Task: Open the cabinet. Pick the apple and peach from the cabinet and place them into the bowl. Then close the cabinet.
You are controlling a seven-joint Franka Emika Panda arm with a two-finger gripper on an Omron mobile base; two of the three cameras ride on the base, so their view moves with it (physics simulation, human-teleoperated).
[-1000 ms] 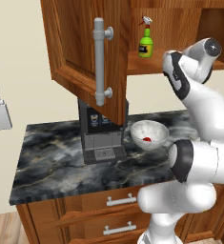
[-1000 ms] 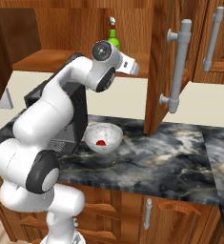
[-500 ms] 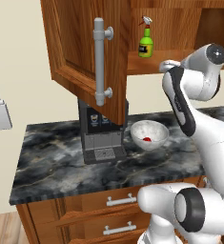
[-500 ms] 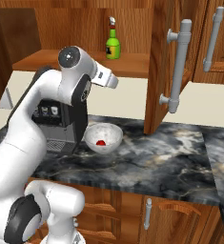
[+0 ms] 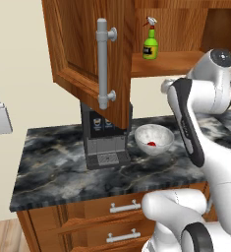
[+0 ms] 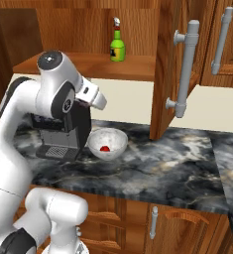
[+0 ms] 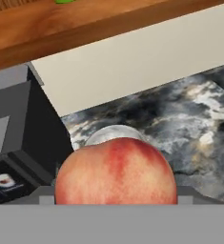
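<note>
The reddish-brown wooden wall cabinet [image 5: 87, 54] stands open. The round white speckled bowl [image 5: 154, 139] on the bench holds a small red apple [image 5: 151, 144]. The blushed orange-red peach [image 7: 116, 171] hangs above the bowl.

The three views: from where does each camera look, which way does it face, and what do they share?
Left base view: behind the arm's left, facing the open cabinet, coffee machine and bowl; white arm at right.
Right base view: behind its right, facing the same counter; arm at left.
Hand view: on the hand, looking down along a held peach at the counter.
Shared: bowl, coffee machine, green bottle.
</note>
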